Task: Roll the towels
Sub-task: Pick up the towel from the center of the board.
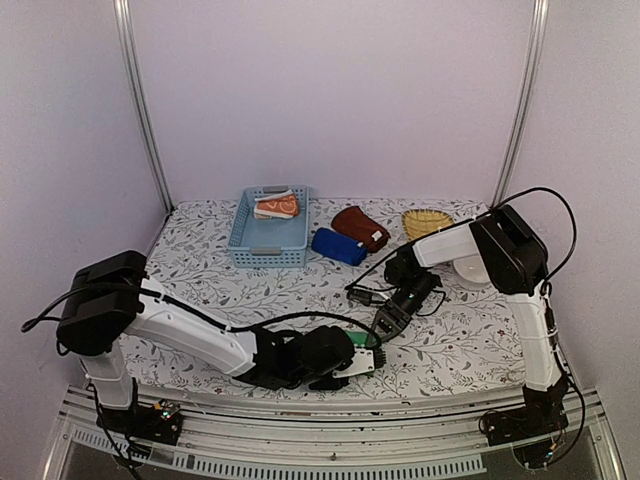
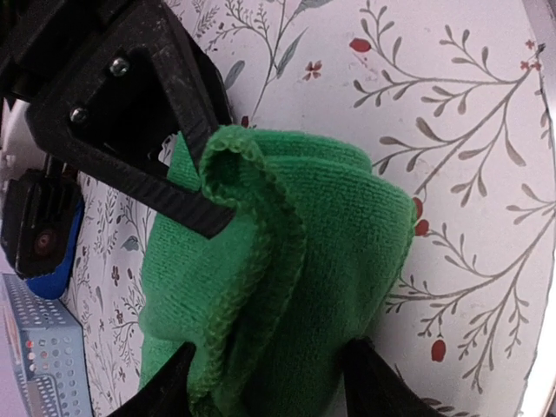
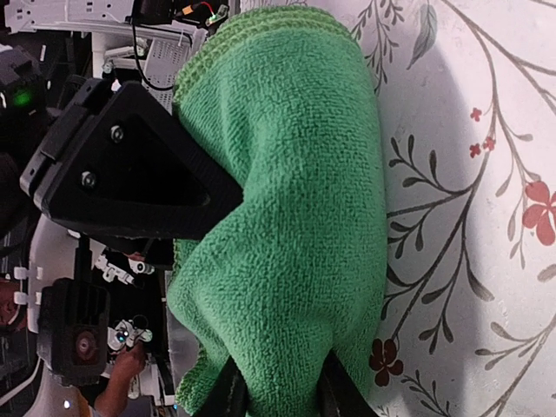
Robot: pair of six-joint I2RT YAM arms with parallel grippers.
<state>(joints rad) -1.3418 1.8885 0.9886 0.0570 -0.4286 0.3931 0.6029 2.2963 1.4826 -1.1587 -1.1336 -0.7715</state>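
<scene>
Seen from above, the desk has a flowered cover, and both arms reach in to meet close to its near edge, a little right of the middle. The left gripper and the right gripper crowd together there, and only a sliver of the green towel shows between them. Along the far edge, left of the middle, stands a light blue basket with the orange towel lying in its far end. Just to the basket's right lies the dark blue towel, rolled up, with the maroon towel right beside it on the far side. The yellow wicker tray sits further toward the far right corner. From the left wrist, the green towel is a thick bunched roll lying on the desk, its hemmed edge curling up toward the camera. The left gripper is still part open around it: the upper black finger is the right gripper's, and the left gripper's own two show at the bottom edge, either side of the cloth. At the left edge of this view are a corner of the basket and a bit of the dark blue towel. From the right wrist, the green towel fills the middle as a fat roll on the desk. The right gripper is clamped onto it, its two fingertips holding the cloth between them at the bottom edge.
</scene>
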